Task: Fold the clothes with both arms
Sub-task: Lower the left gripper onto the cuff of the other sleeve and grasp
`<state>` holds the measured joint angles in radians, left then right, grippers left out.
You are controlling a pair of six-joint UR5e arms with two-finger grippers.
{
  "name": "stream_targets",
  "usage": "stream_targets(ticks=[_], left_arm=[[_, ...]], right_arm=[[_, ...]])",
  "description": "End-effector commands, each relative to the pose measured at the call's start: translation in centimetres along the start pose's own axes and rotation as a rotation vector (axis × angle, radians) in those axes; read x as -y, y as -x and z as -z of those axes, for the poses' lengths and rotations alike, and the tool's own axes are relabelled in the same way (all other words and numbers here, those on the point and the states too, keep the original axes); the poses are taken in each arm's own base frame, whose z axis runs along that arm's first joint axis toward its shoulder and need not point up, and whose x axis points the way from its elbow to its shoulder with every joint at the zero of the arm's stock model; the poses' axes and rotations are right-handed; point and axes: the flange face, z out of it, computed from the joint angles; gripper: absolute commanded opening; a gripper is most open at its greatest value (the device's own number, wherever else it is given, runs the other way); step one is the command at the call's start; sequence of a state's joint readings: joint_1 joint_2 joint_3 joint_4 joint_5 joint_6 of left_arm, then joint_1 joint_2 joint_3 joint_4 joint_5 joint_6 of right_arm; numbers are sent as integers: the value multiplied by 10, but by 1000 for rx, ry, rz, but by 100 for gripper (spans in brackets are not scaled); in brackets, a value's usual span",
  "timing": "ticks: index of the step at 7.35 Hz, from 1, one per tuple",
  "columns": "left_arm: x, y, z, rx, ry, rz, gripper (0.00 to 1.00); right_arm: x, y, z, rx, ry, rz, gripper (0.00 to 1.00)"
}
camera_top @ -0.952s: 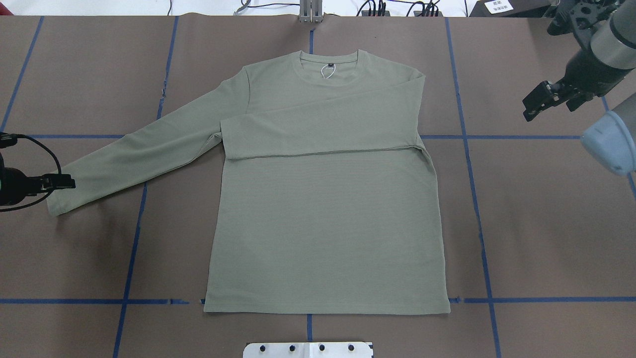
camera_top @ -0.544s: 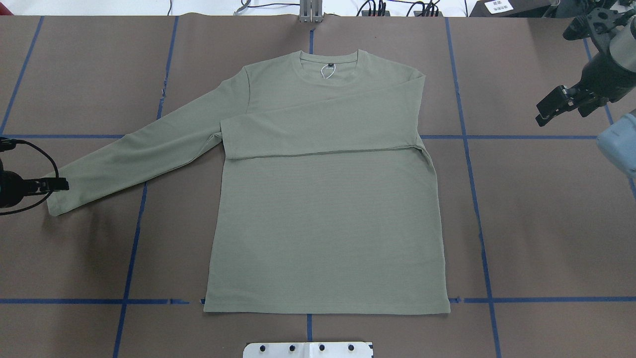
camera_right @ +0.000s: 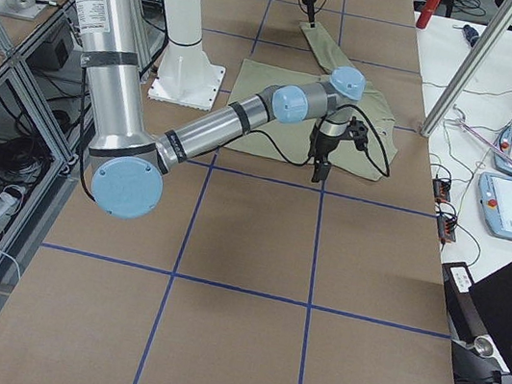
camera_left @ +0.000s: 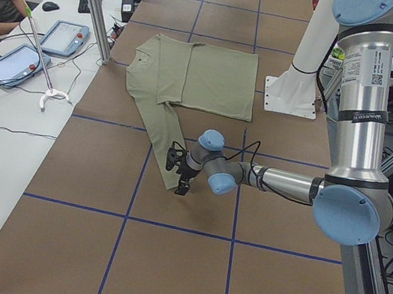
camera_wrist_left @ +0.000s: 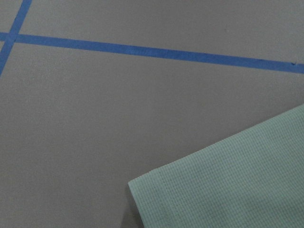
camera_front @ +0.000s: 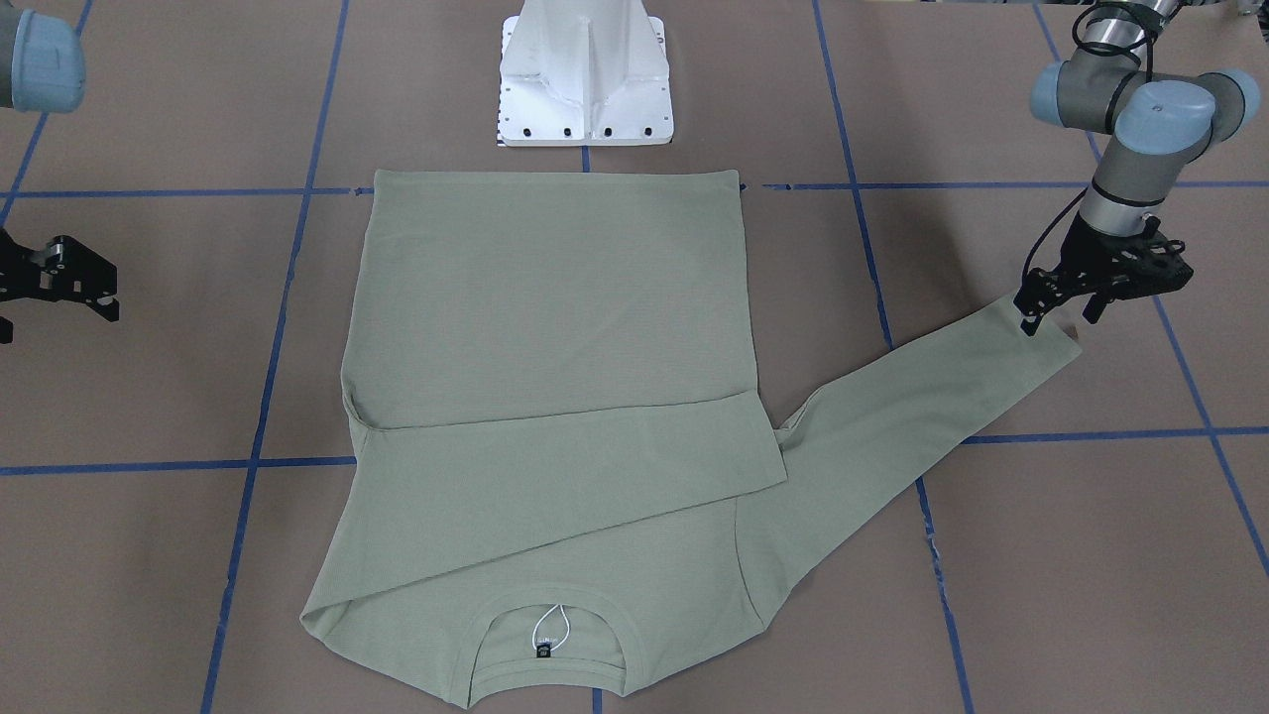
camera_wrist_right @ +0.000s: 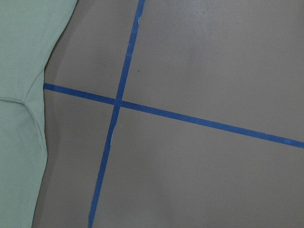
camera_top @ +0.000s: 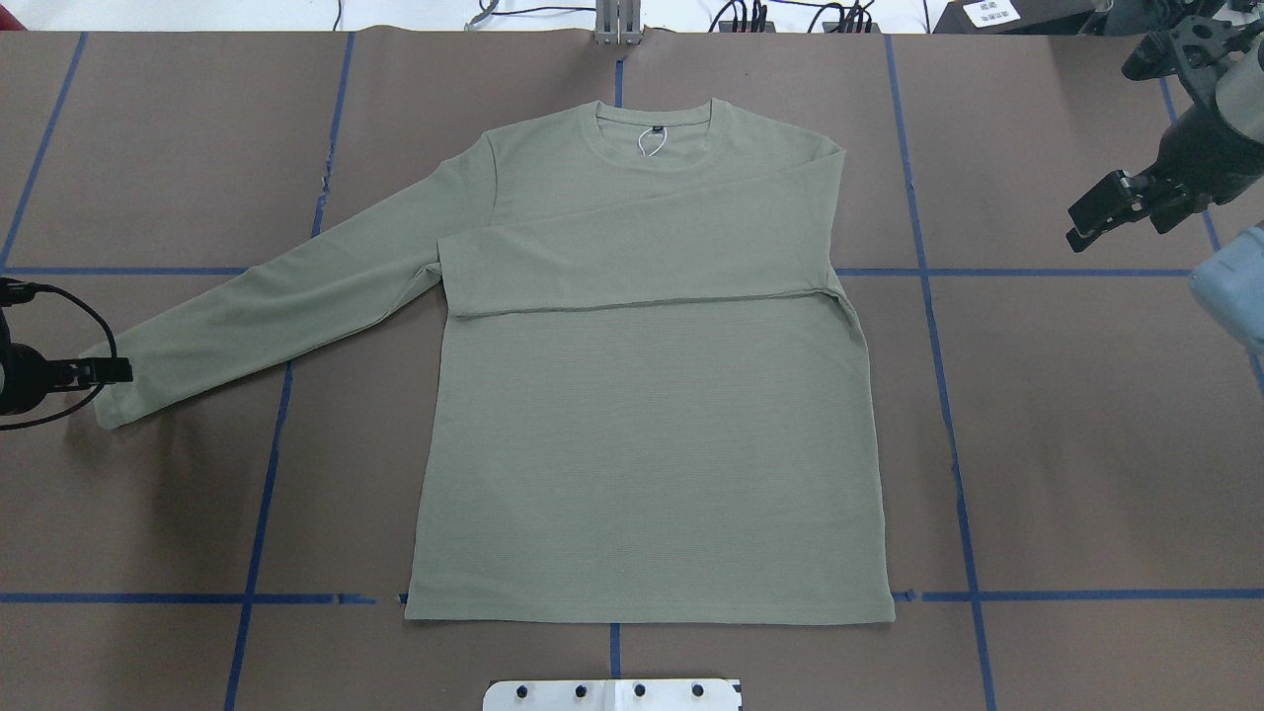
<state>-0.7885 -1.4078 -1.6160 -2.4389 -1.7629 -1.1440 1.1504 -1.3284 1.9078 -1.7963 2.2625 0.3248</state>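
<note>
Hovering over the sleeve cuff (camera_front: 1046, 347) of the shirt (camera_top: 642, 444), my left gripper (camera_front: 1059, 319) has its jaws apart. My right gripper (camera_top: 1086, 219) hangs well aside, jaws apart too

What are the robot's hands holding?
The right hand is open and empty. The left hand sits at the shirt's outstretched sleeve cuff, which lies flat; it is open and not gripping.

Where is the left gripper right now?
In the overhead view the left gripper is at the table's far left edge, right at the cuff of the outstretched sleeve of the shirt.
</note>
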Motion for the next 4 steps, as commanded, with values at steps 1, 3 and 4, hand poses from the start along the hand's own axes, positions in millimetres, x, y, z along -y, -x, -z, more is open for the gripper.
stream_targets(ticks=[1, 3, 4], left_arm=[[0, 0, -1, 0, 1, 0, 96], [1, -2, -1, -4, 1, 1, 94], [1, -2, -1, -4, 3, 1, 94]], right_arm=[[0, 1, 1, 1, -1, -1, 100], [0, 1, 1, 1, -1, -1, 100], [0, 0, 1, 0, -3, -2, 100]])
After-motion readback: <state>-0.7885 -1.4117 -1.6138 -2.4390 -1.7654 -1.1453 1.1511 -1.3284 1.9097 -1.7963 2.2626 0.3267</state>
